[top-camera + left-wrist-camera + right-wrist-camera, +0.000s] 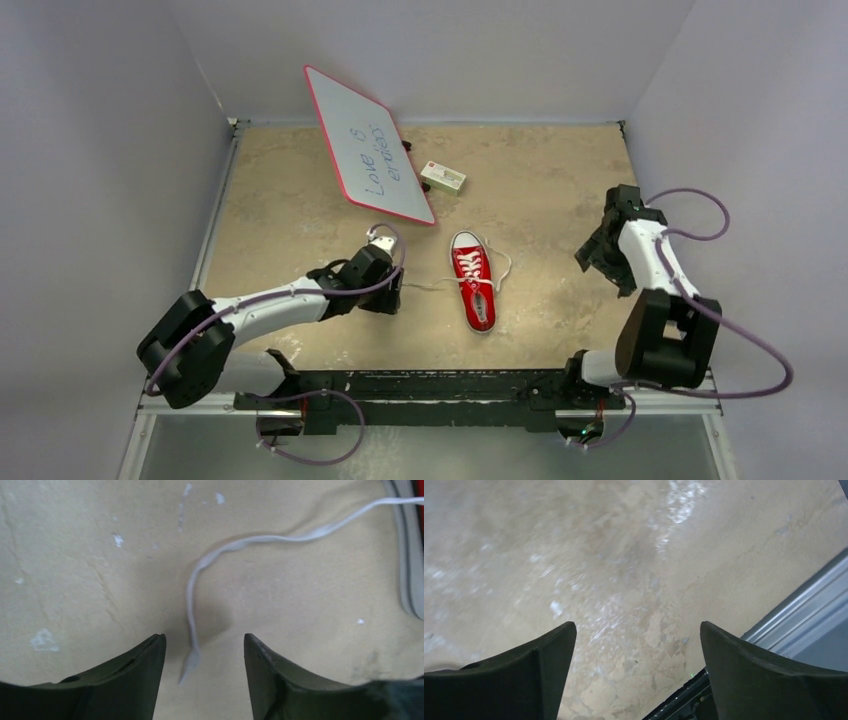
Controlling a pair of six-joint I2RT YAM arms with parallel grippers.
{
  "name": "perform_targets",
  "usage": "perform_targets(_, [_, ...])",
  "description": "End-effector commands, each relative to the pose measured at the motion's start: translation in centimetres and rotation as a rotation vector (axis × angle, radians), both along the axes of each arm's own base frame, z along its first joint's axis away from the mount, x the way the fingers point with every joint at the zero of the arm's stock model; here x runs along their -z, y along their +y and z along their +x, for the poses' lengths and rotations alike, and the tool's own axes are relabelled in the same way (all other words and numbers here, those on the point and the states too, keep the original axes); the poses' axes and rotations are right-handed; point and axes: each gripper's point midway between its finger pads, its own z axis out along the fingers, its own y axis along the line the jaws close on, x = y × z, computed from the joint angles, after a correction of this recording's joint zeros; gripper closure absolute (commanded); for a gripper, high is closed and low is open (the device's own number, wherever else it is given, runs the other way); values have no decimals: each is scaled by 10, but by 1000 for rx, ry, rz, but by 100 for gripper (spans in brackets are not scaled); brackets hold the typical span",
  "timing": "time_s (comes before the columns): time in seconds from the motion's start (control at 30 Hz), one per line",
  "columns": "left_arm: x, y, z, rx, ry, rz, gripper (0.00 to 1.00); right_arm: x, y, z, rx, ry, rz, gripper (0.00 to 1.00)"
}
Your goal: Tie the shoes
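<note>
A small red canvas sneaker (474, 281) with white laces and white toe cap lies on the table near the middle, toe toward the back edge. One white lace (428, 286) trails left from it toward my left gripper (390, 300). In the left wrist view the lace (192, 600) lies loose on the table, its tip between my open fingers, not gripped; my left gripper (204, 639) hangs just above it. The shoe's white sole edge (407, 560) shows at the right. My right gripper (592, 258) is open and empty, well right of the shoe, over bare table (636, 630).
A red-framed whiteboard (366, 143) with writing leans at the back. A small white box (443, 178) lies behind the shoe. Grey walls enclose the table on three sides. A metal rail (794, 615) runs along the table edge near the right gripper.
</note>
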Motion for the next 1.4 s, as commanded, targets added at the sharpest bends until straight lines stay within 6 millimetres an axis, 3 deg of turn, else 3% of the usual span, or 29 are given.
perform_targets(0.0, [-49,-37,5,110,-159,-116,36,-36,19,13,-165,-130,11,2])
perform_targets(0.13, [-98,-71,15,202,-293,-274,33,-59,46,27,-365,-231,-1,1])
perform_targets(0.2, [-106,-87,23,283,-334,-263,37,-61,68,40,-470,-301,59,1])
perform_targets(0.33, [-82,-107,39,464,-333,-122,49,-56,132,54,-661,-387,366,1])
perform_targets(0.43, [-59,-115,48,535,-325,-55,48,-47,170,50,-739,-353,610,1])
perform_targets(0.53, [-53,-126,46,574,-320,-91,44,-30,182,41,-781,-262,727,1])
perform_targets(0.63, [-38,-128,42,562,-292,-118,42,-27,202,43,-815,-294,864,1])
perform_targets(0.73, [-20,-130,41,560,-259,-118,43,-26,221,43,-822,-334,1008,1])
perform_targets(0.83, [-5,-132,47,533,-268,-123,46,-10,229,33,-807,-249,1058,1])
perform_targets(0.97, [6,-131,53,487,-267,-141,66,4,242,17,-781,-157,1153,9])
perform_targets(1.2, [-4,-123,40,468,-287,-199,90,9,263,-6,-788,-78,1254,13])
perform_targets(1.37, [-24,-116,38,423,-310,-277,92,-7,291,-16,-812,-90,1329,13])
